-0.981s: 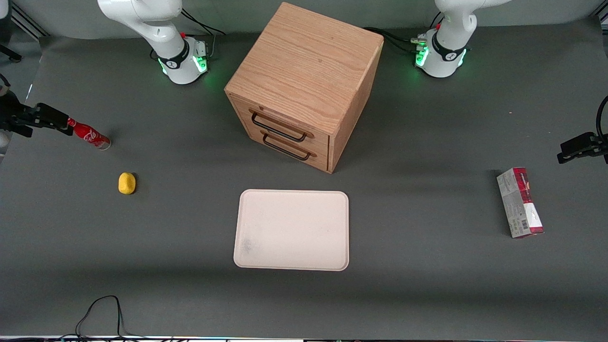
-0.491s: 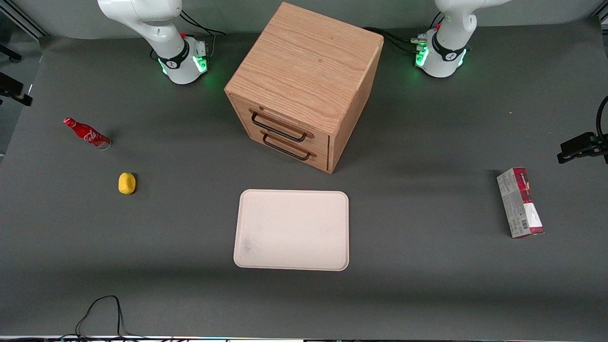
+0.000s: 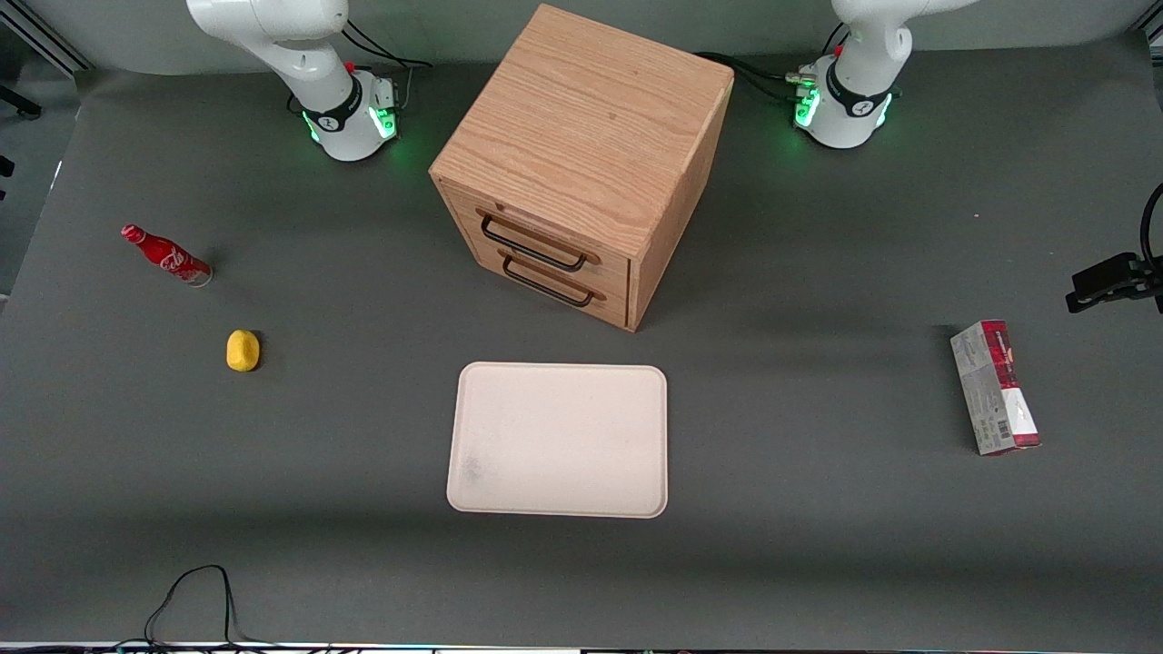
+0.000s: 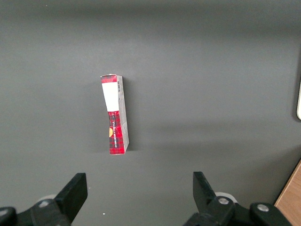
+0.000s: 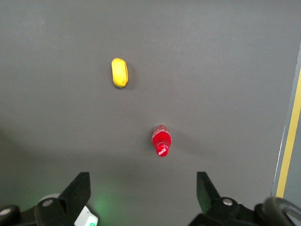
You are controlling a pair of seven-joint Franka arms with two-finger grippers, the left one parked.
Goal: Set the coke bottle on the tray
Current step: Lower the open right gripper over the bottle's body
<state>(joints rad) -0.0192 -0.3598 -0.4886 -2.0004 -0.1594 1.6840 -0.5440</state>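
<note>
The coke bottle [image 3: 168, 257] is a small red bottle with a red cap and white script. It stands on the dark table toward the working arm's end, and the right wrist view shows it from above [image 5: 161, 140]. My right gripper [image 5: 142, 182] hangs high over the table near the bottle, open wide with nothing between its fingers [image 5: 81, 184]. It has left the front view. The cream tray [image 3: 559, 440] lies flat in front of the wooden cabinet, nearer the front camera, with nothing on it.
A yellow lump [image 3: 242, 351] lies beside the bottle, nearer the front camera, and also shows in the right wrist view [image 5: 119, 72]. The wooden two-drawer cabinet [image 3: 581, 163] stands mid-table. A red-and-grey carton [image 3: 995, 386] lies toward the parked arm's end.
My gripper was high over the table a second ago. It has since drawn away, out of the front view. The bottle stays where it was.
</note>
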